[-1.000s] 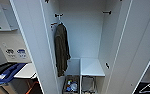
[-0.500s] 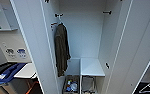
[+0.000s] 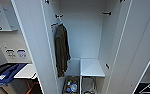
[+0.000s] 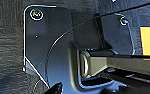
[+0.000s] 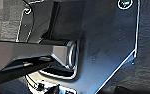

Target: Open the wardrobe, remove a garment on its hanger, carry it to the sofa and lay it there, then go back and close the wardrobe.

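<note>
Nothing had moved since the earlier frames; the head camera held the same look into the wardrobe (image 3: 83, 37). Both doors stood open, so the opening step was done. Inside, an olive-green jacket (image 3: 62, 50) hung from the rail against the wardrobe's left wall, long axis vertical, collar up, hem just above the bins (image 3: 72, 86) at the wardrobe's foot. The white shelf (image 3: 91, 67) sat low on the wardrobe's right side. The garment was still inside, so it had yet to be taken out, the next step. That would call for a reach to the hanger to lift it off the rail. The wrist pictures did not let me tell whether either end effector was open or closed.
</note>
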Robot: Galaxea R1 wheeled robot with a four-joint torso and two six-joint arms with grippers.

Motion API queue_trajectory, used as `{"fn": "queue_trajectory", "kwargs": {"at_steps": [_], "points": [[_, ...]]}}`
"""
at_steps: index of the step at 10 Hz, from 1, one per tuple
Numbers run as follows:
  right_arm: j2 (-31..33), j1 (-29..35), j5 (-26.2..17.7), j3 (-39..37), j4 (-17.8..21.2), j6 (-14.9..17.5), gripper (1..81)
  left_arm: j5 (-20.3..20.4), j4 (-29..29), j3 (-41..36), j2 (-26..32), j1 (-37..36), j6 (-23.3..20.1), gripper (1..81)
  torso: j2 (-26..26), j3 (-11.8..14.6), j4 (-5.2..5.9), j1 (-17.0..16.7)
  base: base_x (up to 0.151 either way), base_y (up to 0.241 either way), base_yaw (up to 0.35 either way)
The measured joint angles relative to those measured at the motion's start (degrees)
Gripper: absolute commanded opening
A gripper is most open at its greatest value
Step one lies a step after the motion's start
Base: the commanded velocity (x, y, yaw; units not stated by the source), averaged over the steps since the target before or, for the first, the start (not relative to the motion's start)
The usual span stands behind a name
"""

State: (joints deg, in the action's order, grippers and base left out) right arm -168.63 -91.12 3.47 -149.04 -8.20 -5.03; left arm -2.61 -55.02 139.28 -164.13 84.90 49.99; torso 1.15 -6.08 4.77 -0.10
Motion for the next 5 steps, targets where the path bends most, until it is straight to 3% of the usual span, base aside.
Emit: {"fn": "queue_trajectory", "kwargs": {"at_steps": [5], "points": [[-0.4, 0.4, 0.0, -1.2, 0.0, 0.0, 81.1, 0.1, 0.0, 0.0, 0.0, -0.4, 0.0, 81.1, 0.0, 0.0, 0.00, 0.1, 0.125, 0.000, 0.000]]}}
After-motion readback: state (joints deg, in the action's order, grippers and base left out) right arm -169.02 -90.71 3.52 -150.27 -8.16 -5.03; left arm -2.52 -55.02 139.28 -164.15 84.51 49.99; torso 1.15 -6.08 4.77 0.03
